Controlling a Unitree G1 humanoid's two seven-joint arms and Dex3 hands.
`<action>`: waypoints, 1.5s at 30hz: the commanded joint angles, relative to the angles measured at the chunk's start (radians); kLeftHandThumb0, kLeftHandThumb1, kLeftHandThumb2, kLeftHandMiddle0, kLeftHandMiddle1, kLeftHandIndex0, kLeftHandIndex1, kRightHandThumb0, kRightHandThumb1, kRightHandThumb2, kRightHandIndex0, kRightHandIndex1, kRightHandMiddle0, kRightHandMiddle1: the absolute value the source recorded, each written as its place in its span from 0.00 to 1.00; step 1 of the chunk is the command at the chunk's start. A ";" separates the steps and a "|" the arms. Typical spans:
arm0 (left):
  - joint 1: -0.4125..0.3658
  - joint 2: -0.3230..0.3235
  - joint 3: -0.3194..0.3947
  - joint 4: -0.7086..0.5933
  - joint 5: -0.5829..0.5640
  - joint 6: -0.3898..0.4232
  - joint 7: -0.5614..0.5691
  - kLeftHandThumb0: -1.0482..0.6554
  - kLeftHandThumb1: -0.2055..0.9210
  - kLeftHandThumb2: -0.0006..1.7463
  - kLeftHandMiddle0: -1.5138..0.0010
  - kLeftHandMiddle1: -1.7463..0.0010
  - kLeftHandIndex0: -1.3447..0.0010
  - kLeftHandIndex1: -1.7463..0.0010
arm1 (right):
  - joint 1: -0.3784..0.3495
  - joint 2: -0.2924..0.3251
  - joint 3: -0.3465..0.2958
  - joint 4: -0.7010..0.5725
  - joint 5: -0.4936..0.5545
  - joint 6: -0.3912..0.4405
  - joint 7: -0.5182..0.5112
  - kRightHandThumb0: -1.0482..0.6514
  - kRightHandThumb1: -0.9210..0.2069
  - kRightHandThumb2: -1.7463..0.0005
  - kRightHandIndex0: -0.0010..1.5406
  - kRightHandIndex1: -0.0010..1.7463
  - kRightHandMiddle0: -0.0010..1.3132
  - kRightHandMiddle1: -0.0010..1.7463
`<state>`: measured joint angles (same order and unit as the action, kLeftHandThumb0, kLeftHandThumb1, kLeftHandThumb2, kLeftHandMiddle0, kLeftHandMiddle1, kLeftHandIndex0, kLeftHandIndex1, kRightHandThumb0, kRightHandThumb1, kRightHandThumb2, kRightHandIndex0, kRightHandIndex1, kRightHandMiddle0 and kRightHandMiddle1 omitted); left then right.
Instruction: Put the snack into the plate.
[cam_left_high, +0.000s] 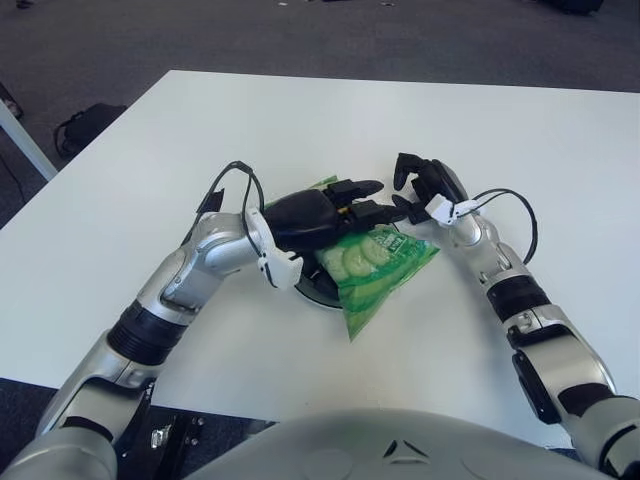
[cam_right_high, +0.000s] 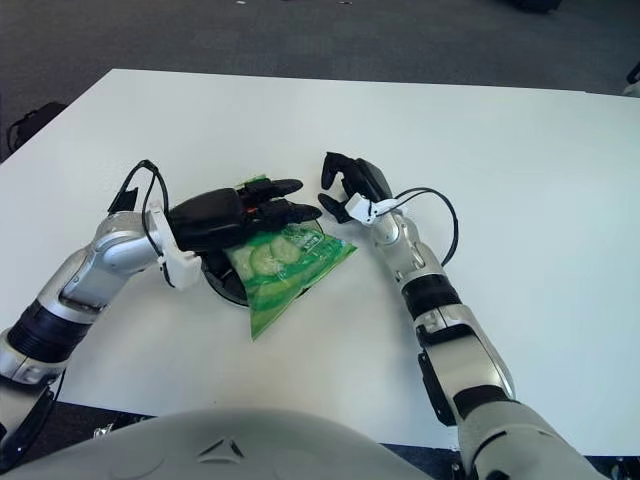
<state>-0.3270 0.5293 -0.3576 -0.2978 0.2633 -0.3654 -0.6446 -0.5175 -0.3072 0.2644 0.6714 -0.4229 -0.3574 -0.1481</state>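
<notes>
A dark carpeted floor lay beyond the far edge of a wide white counter (cam_left_high: 420, 120). Toward the near edge, about midway along it, sat a dark plate (cam_left_high: 318, 292), mostly hidden. The green snack (cam_left_high: 375, 268) bag lay across it, one end over the plate and its pointed tail hanging past the rim onto the counter on the near side. The left hand (cam_left_high: 318, 212) lay over the bag's far end, fingers stretched flat; whether they pinched the bag could not be told. The right hand (cam_left_high: 425, 185) hovered just beyond the bag's right corner, fingers curled, holding nothing. To finish well, the bag probably needed nudging toward the far-left so its overhanging tail cleared the rim before the left hand lifted straight off.
</notes>
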 joint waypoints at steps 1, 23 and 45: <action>-0.036 0.002 0.021 -0.047 -0.120 0.121 -0.080 0.14 0.74 0.35 1.00 1.00 1.00 0.91 | 0.080 -0.014 0.052 0.155 -0.057 0.005 0.007 0.29 0.65 0.15 0.83 1.00 0.56 1.00; -0.063 0.035 0.237 -0.019 -0.532 0.335 -0.246 0.10 0.69 0.36 1.00 1.00 1.00 1.00 | 0.141 0.025 -0.002 -0.033 0.035 0.210 0.101 0.33 0.56 0.23 0.82 1.00 0.49 1.00; -0.098 0.086 0.460 0.376 -0.637 0.179 -0.360 0.08 0.75 0.35 0.94 0.97 1.00 0.77 | 0.231 0.063 -0.050 -0.264 0.110 0.395 0.176 0.33 0.56 0.23 0.83 1.00 0.48 1.00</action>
<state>-0.4771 0.6286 0.0447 0.0530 -0.3653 -0.2017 -1.0794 -0.3828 -0.2531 0.1990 0.3556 -0.3220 -0.0599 -0.0266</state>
